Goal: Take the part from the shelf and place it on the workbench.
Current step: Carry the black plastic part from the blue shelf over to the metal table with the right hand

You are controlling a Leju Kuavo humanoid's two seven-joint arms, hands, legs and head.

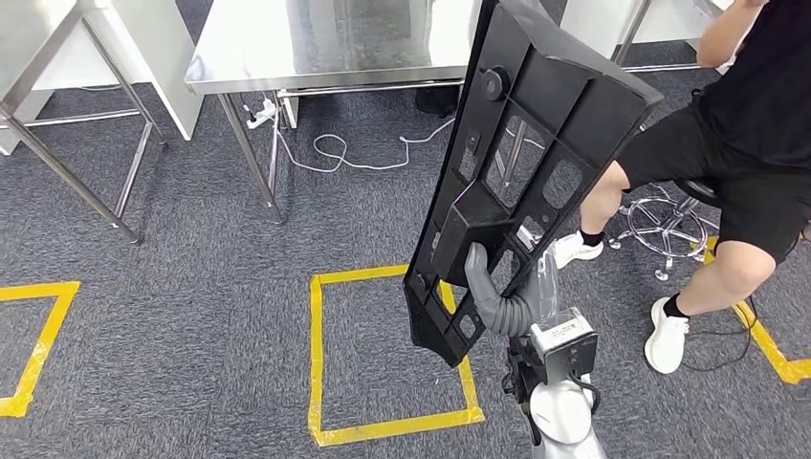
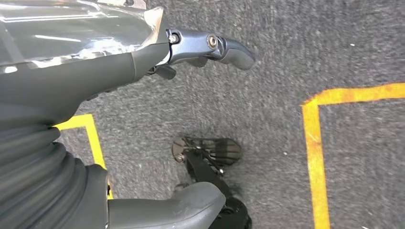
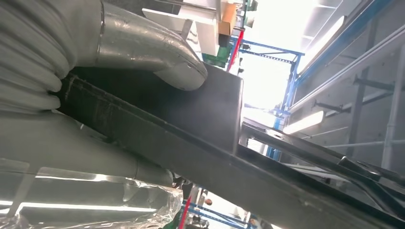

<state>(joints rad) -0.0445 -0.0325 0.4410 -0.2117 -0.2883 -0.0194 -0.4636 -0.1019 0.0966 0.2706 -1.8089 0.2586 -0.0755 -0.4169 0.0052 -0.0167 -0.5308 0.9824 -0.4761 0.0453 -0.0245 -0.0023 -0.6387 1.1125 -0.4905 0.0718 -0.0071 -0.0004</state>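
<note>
A long black plastic part (image 1: 521,163) with several cut-outs stands tilted in the air, its top leaning toward the steel workbench (image 1: 325,48). My right hand (image 1: 497,296) grips it near its lower end, thumb pressed against its raised black box. In the right wrist view the thumb (image 3: 157,52) and fingers (image 3: 71,148) clamp the part's black bar (image 3: 200,143). My left hand (image 2: 143,119) hangs over the grey carpet, fingers apart and holding nothing.
A seated person (image 1: 736,163) in black clothes and white shoes sits on a wheeled stool (image 1: 669,215) at the right, close to the part. Yellow tape squares (image 1: 383,354) mark the carpet. A white cable (image 1: 344,148) lies under the workbench, whose steel legs (image 1: 253,153) stand ahead.
</note>
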